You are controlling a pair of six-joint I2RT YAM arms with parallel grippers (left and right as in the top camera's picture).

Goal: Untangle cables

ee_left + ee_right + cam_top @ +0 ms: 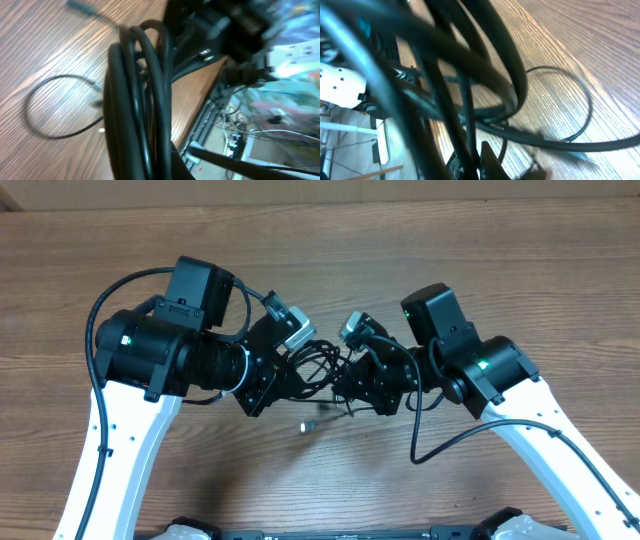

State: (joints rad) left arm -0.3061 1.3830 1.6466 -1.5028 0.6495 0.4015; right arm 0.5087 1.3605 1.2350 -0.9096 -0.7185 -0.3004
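Overhead shows left pincer (293,363) and right pincer (342,372) both clamped shut on the cables (318,360), bundle bunched between them over the worktop (500,260).

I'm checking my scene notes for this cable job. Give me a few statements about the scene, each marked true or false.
1. The cables are bunched between the left gripper and the right gripper. True.
2. The table is white plastic. False: it is brown wood grain.
3. A loop of thin cable shows against the wood in the left wrist view. True.
4. The two arms are parked far apart at opposite table edges. False: they meet over the middle.
5. Both grippers stand wide open. False: both are shut.
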